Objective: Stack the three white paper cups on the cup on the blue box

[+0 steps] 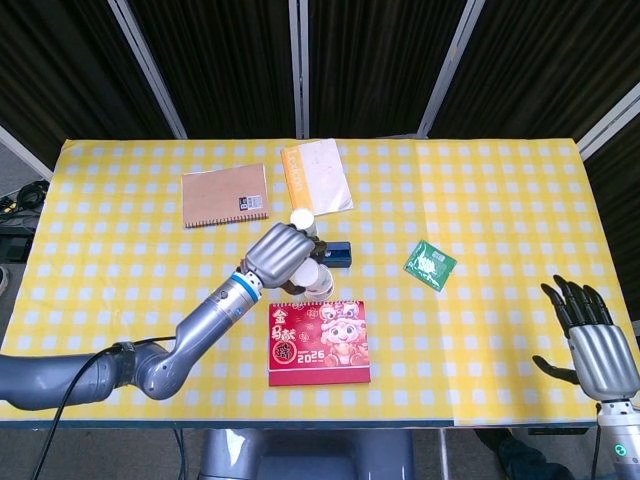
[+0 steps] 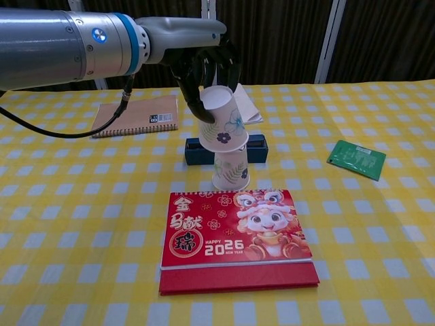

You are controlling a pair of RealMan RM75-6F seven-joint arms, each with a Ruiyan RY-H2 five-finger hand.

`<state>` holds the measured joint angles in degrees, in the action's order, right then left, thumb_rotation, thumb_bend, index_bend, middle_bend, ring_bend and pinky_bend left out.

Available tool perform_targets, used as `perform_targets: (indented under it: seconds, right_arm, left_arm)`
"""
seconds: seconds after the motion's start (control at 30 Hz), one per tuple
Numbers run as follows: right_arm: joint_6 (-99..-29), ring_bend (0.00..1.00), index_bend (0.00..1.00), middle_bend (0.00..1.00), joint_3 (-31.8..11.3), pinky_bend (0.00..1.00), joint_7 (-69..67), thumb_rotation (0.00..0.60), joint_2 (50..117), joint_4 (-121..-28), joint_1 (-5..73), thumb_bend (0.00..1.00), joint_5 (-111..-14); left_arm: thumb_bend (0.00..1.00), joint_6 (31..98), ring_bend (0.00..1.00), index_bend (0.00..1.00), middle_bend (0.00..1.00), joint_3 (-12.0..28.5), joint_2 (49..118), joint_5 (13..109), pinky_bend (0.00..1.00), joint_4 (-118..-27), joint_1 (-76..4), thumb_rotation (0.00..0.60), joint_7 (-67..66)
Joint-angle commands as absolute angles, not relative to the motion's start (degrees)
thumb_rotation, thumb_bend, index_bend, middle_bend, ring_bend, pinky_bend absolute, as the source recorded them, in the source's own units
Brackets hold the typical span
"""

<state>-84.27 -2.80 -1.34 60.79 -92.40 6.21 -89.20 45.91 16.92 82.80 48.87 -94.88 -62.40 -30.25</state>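
Observation:
My left hand [image 2: 204,58] grips an upside-down white paper cup [image 2: 223,119] with a flower print and holds it in the air, tilted. It hangs just above a second upside-down cup [image 2: 230,170] that stands on the table in front of the blue box [image 2: 257,147]. In the head view the left hand [image 1: 278,255] covers most of the blue box [image 1: 340,252]. The round top of a third cup [image 1: 301,217] shows just beyond the hand, at the box. My right hand [image 1: 595,345] is open, over the table's front right corner.
A red 2026 calendar [image 2: 238,238] lies flat near the front edge. A brown spiral notebook [image 1: 225,194] and an orange-and-white booklet [image 1: 316,175] lie at the back. A green packet [image 1: 430,264] lies to the right of the box.

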Motion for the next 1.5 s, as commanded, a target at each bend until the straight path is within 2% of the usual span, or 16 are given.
perform_targets:
  seconds: [0.03, 0.5, 0.6, 0.67, 0.8, 0.9, 1.07, 1.3, 1.5]
  right_arm:
    - [-84.34, 0.00, 0.06, 0.00, -2.91, 0.00, -1.64, 0.600, 60.69, -92.40, 6.20, 0.00, -89.07]
    - [-84.35, 0.00, 0.06, 0.00, -3.08, 0.00, -1.83, 0.600, 60.56, -92.44, 6.20, 0.00, -88.80]
    - [-84.41, 0.00, 0.06, 0.00, -3.11, 0.00, -1.86, 0.600, 60.53, -92.42, 6.18, 0.00, -88.77]
    - [-84.41, 0.00, 0.06, 0.00, -3.11, 0.00, -1.91, 0.600, 60.52, -92.40, 6.17, 0.00, -88.76]
    - [-84.25, 0.00, 0.06, 0.00, -3.13, 0.00, -2.08, 0.600, 60.49, -92.25, 6.21, 0.00, -88.64]
    - [-84.14, 0.00, 0.06, 0.00, -3.16, 0.00, -2.19, 0.600, 60.51, -92.12, 6.25, 0.00, -88.54]
    - [-83.91, 0.00, 0.06, 0.00, -3.17, 0.00, -2.26, 0.600, 60.57, -91.99, 6.36, 0.00, -88.46]
    - [-83.71, 0.00, 0.06, 0.00, -3.06, 0.00, -1.89, 0.600, 60.72, -92.04, 6.39, 0.00, -88.41]
    - [-82.07, 0.00, 0.06, 0.00, -3.36, 0.00, -0.37, 0.600, 61.47, -91.60, 6.90, 0.00, -86.74]
  left_arm:
    - [0.19, 45.70, 0.45, 0.49, 0.48, 16.03, 83.07, 45.63, 0.42, -94.25, -63.76, 0.600, -31.01]
    - [0.19, 48.23, 0.45, 0.48, 0.47, 14.66, 85.60, 42.59, 0.42, -91.62, -66.60, 0.600, -31.68]
    - [0.19, 48.20, 0.44, 0.47, 0.44, 14.40, 85.99, 42.31, 0.41, -91.14, -66.97, 0.600, -31.66]
    - [0.19, 48.08, 0.40, 0.43, 0.37, 14.25, 86.16, 41.91, 0.39, -90.98, -67.18, 0.600, -31.68]
    - [0.17, 47.08, 0.19, 0.22, 0.10, 13.55, 86.25, 40.63, 0.29, -90.71, -67.84, 0.600, -32.05]
    - [0.16, 46.42, 0.10, 0.11, 0.01, 13.42, 86.16, 39.85, 0.20, -90.69, -68.30, 0.600, -31.75]
    - [0.16, 47.46, 0.06, 0.05, 0.00, 13.33, 86.07, 40.95, 0.14, -90.79, -68.23, 0.600, -30.81]
    - [0.16, 47.79, 0.05, 0.05, 0.00, 14.27, 84.34, 41.72, 0.14, -89.85, -67.94, 0.600, -28.62]
    - [0.16, 43.82, 0.05, 0.06, 0.00, 14.32, 85.00, 36.75, 0.14, -81.34, -70.90, 0.600, -29.88]
